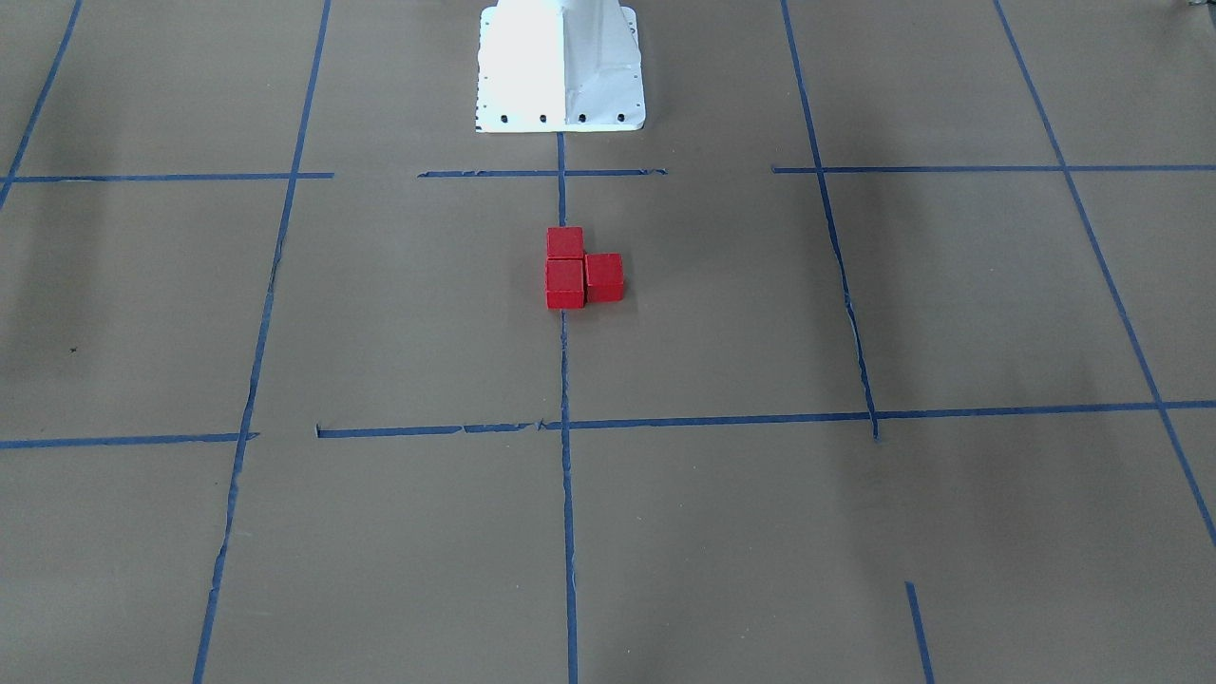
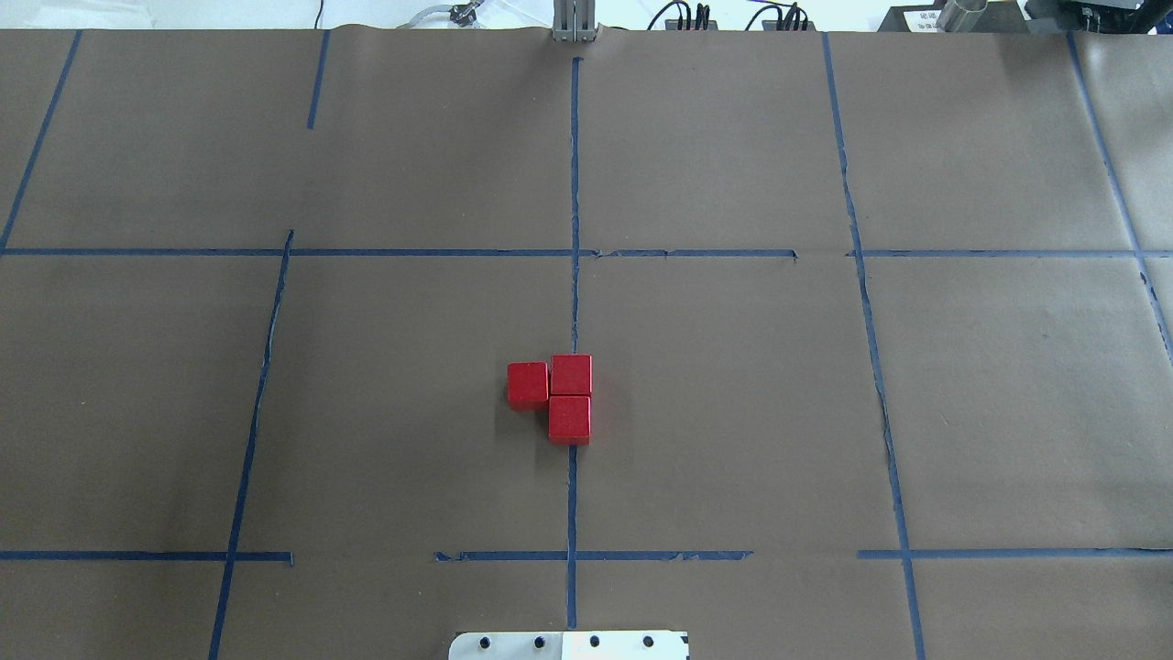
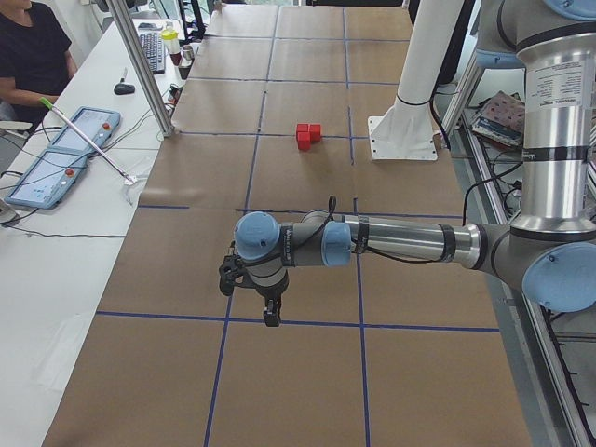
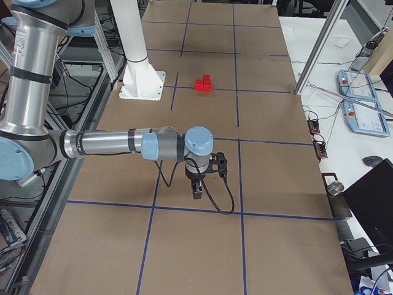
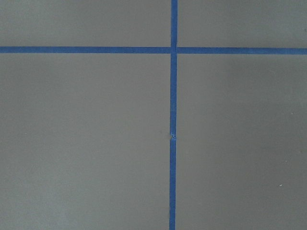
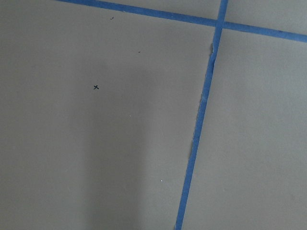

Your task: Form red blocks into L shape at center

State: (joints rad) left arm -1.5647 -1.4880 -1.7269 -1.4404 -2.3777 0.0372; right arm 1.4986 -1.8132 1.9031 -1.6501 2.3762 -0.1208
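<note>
Three red blocks sit pressed together in an L shape on the central vertical blue tape line [image 2: 575, 302], at the center of the brown paper. In the overhead view, two [image 2: 572, 375] [image 2: 570, 419] lie along the line and the third [image 2: 528, 385] is on their left. The group also shows in the front view [image 1: 564, 283] and in both side views [image 3: 308, 136] [image 4: 203, 83]. My left gripper [image 3: 270, 317] and right gripper [image 4: 197, 192] point down over bare paper, far from the blocks. They show only in the side views, so I cannot tell whether they are open or shut.
A white post with a flat foot plate stands at the table's robot-side edge, just behind the blocks. An operator [image 3: 28, 47] sits at a side bench with teach pendants [image 3: 65, 154]. A metal post [image 3: 140, 65] stands at that table edge.
</note>
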